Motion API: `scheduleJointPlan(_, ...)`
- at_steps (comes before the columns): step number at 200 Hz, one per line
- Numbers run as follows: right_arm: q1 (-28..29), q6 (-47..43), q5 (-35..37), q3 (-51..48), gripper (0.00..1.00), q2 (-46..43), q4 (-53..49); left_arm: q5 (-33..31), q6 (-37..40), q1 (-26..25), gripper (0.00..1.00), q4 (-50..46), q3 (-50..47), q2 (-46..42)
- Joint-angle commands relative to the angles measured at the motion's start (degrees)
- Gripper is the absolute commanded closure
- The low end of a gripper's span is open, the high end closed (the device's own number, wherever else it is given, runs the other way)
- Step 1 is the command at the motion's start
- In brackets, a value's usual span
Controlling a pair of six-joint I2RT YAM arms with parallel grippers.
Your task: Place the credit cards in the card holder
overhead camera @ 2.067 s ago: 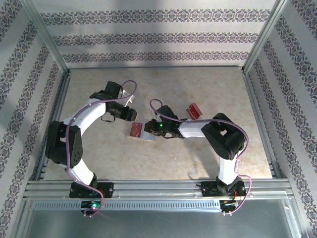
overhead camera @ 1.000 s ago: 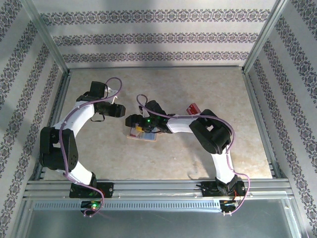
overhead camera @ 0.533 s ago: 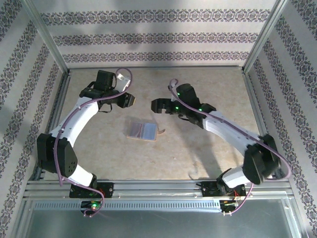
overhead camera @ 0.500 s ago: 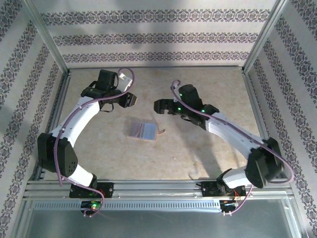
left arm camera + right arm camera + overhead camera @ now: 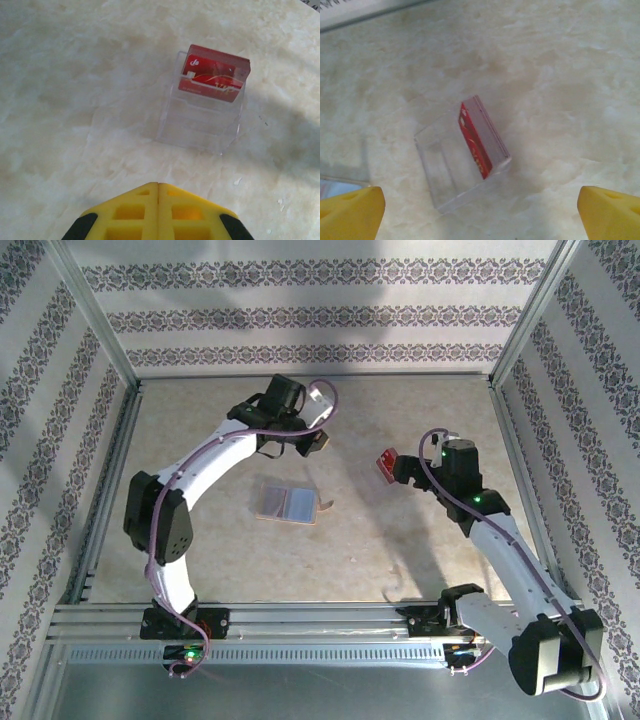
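The card holder (image 5: 288,503) lies open on the table's middle, its left half greyish mauve, its right half bluish, a tan tab at its right. Red credit cards (image 5: 388,462) stand in a clear plastic stand (image 5: 200,117) to the right of it. In the left wrist view the credit cards (image 5: 215,75) are upright at the stand's back. My left gripper (image 5: 318,440) (image 5: 158,184) is shut on nothing, short of the stand. The right gripper (image 5: 400,470) (image 5: 480,205) is wide open just right of the stand, whose credit cards (image 5: 476,140) lie ahead between its fingertips (image 5: 350,210).
Metal frame rails (image 5: 310,380) and patterned walls enclose the marble-look table (image 5: 400,540). The left arm arcs over the table's left half, above the card holder. Bare tabletop lies in front of the holder and to the far right.
The left arm has swung right towards the stand and its gripper has closed. The right arm has drawn back to the right, beside the stand. The card holder has stayed put.
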Motion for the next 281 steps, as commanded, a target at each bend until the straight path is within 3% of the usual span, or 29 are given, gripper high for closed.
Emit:
scheduleJointPlan(1,-0.24,-4.98,-0.42,1.16,0.02,1.48,-0.72,1.52,-2.27,-3.08,1.0,0.12,3.96,3.2)
scheduleJointPlan(14,-0.82,-5.99,1.05,1.74,0.02,2.64,-0.92,2.15,-3.55,-4.32,1.0,-0.37,6.24,6.34)
scheduleJointPlan(71,-5.6,-9.09,-9.03,5.61,0.04,11.24,-1.09,2.0,-5.12,-9.07,1.0,-2.65,14.89,15.98)
scheduleJointPlan(141,-5.52,-10.2,-7.13,11.06,0.09,22.5,-1.31,2.88,-6.33,-10.8,1.0,-3.39,21.48,24.56)
scheduleJointPlan(281,-4.55,-13.51,-6.18,17.18,0.16,33.33,-3.29,0.54,-5.03,-10.39,1.0,-4.23,19.33,29.84)
